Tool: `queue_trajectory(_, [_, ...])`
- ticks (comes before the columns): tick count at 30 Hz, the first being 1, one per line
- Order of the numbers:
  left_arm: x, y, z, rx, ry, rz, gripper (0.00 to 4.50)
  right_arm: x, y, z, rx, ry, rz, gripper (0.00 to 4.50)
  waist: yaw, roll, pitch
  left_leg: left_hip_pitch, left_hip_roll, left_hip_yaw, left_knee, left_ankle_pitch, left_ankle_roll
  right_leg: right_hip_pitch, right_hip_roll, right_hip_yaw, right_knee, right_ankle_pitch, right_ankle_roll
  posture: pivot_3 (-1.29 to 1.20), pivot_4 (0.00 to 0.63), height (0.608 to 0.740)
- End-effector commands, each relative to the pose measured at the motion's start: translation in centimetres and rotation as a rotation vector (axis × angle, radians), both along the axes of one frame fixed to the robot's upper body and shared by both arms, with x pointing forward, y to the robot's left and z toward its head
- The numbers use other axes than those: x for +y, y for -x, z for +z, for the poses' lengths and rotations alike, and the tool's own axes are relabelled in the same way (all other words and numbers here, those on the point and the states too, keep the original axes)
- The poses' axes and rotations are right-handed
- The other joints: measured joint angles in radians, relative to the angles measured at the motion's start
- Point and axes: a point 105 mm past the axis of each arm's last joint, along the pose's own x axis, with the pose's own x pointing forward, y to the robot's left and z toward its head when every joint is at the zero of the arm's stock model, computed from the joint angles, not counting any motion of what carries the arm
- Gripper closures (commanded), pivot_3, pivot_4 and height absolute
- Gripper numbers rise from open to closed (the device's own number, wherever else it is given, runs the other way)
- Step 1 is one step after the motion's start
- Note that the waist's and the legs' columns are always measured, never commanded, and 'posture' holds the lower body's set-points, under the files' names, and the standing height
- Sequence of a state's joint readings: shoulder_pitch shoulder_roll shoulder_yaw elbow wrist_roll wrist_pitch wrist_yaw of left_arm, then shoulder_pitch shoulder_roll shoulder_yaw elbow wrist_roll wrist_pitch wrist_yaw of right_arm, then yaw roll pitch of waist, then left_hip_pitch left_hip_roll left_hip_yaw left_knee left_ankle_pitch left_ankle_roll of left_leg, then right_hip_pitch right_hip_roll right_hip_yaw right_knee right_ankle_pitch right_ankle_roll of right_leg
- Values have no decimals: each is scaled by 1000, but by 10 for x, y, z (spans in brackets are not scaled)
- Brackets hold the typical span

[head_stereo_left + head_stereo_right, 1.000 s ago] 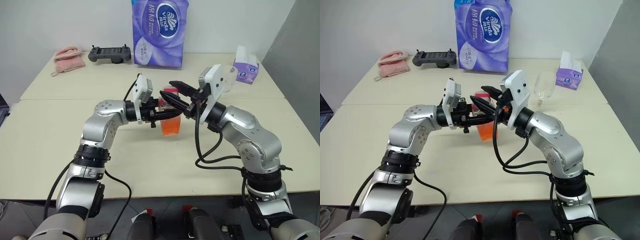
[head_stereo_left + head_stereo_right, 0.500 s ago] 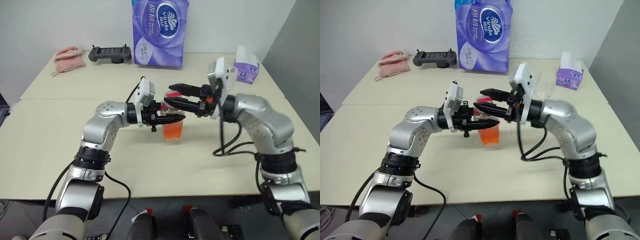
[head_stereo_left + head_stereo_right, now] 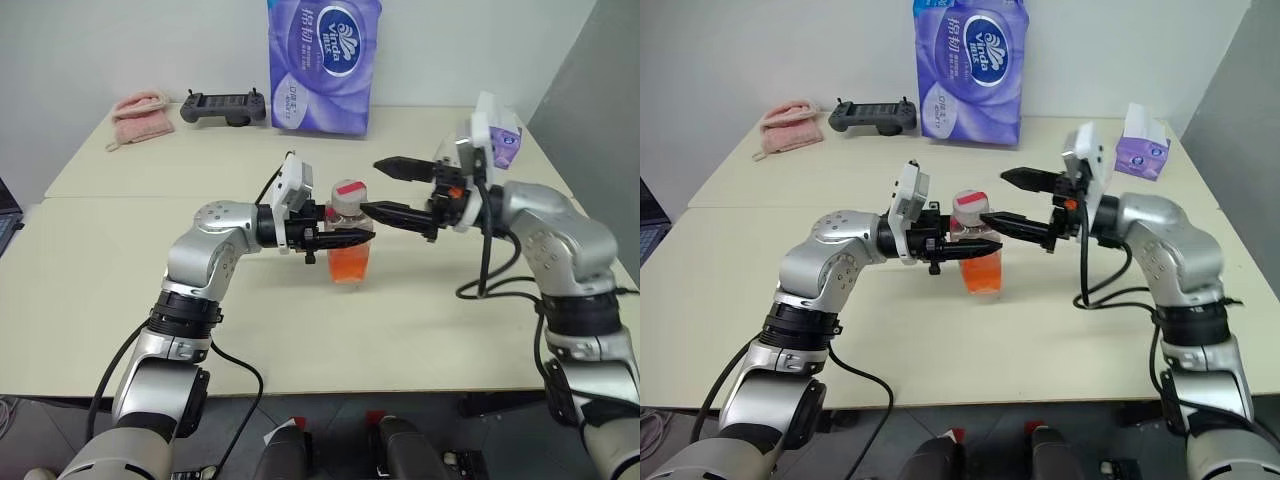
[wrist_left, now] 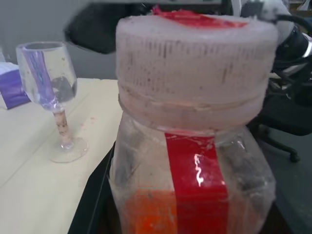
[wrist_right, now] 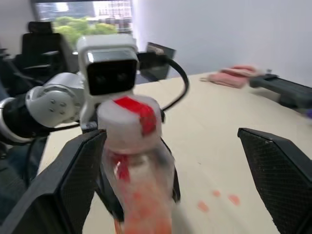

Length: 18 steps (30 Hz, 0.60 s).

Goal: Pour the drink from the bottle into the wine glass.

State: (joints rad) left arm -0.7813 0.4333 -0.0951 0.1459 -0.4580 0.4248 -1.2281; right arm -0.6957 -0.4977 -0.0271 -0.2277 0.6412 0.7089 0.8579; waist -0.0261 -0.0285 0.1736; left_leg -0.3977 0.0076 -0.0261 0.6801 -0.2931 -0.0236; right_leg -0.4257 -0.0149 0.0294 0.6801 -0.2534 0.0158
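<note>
bottle (image 3: 349, 232): upright on my table (image 3: 120, 290), capped, orange-red drink (image 3: 349, 263) low inside
left gripper (image 3: 352, 238): clamped around bottle's shoulder
right gripper (image 3: 384, 187): jaws spread wide, empty, just beside cap
wine glass (image 4: 51, 92): standing apart

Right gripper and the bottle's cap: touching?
Apart. In the left eye view the right gripper stands open, its lower fingertip just beside the bottle cap.

Clear glossy plastic bottle (image 4: 190, 161), clear glass wine glass (image 4: 51, 92), matt table (image 3: 120, 290)
</note>
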Motion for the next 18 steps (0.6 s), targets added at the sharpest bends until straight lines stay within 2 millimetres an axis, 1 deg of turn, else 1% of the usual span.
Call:
queue_trajectory(1, [-3, 4, 20, -83, 34, -18, 2764, 20, 22, 17, -92, -45, -36, 28, -7, 0, 0, 0, 0, 0, 0, 0, 0, 0, 0, 0, 0, 0, 0, 0, 150, 740])
queue_trajectory(4, [-4, 4, 18, -76, 29, -23, 2764, 46, 30, 15, -117, -78, -77, 28, -9, 1, 0, 1, 1, 1, -1, 0, 0, 0, 2, 1, 0, 0, 0, 0, 150, 740])
queue_trajectory(6, [-5, 4, 17, -75, 25, -28, 2764, 54, 31, 14, -113, -95, -92, 28, -6, 1, 0, 1, 2, 1, -1, 0, 0, 0, 3, 1, 0, 0, 0, 0, 150, 740])
queue_trajectory(11, [-7, 2, 19, -79, 22, -31, 2764, 58, 26, 15, -114, -114, -119, 28, 2, 0, 0, 0, -1, 0, 0, 0, 0, 0, 4, 0, 0, 0, 0, 0, 150, 740])
queue_trajectory(17, [-6, 3, 19, -80, 19, -31, 2764, 55, 23, 17, -114, -120, -128, 28, -3, 1, 0, 1, -1, 1, 0, 0, 0, 0, 4, 1, 0, 0, 0, 0, 150, 740])
queue_trajectory(18, [-6, 3, 19, -80, 18, -29, 2764, 53, 22, 17, -103, -130, -133, 195, -4, 1, 0, 1, 0, 1, 0, 0, 0, 0, 5, 1, 0, 0, 0, 0, 150, 740])
